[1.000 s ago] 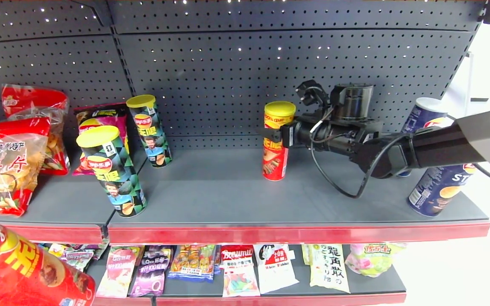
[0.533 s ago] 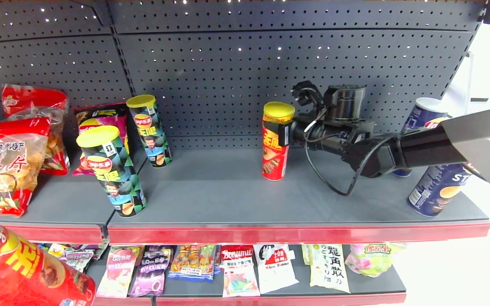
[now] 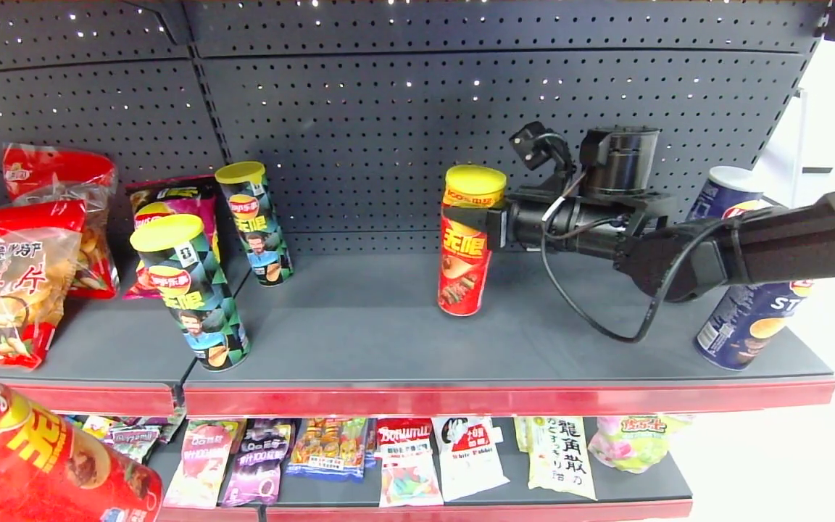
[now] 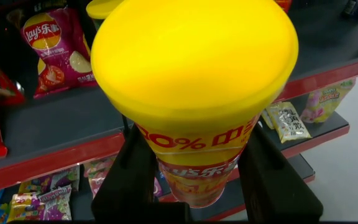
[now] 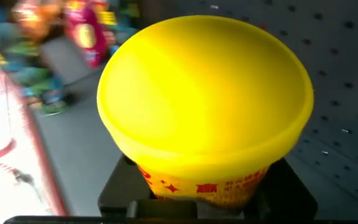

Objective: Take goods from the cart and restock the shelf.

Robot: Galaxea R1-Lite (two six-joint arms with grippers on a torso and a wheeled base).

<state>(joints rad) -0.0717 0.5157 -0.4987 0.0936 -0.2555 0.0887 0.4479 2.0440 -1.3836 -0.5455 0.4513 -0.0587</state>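
- On the upper shelf (image 3: 388,341), mid-board, the right gripper (image 3: 477,217) clamps a red chip can (image 3: 461,268) just below its yellow lid, with green cans (image 3: 189,290) at its 9 o'clock.
- The can leans slightly. It is likely light, stiff and slick, so a gentle grip high on the wall suits it.
- At 7 o'clock, the left gripper (image 4: 194,177) grips a second red can (image 3: 40,457).

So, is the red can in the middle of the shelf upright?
Slightly tipped: the red can leans, its lid right of its base.
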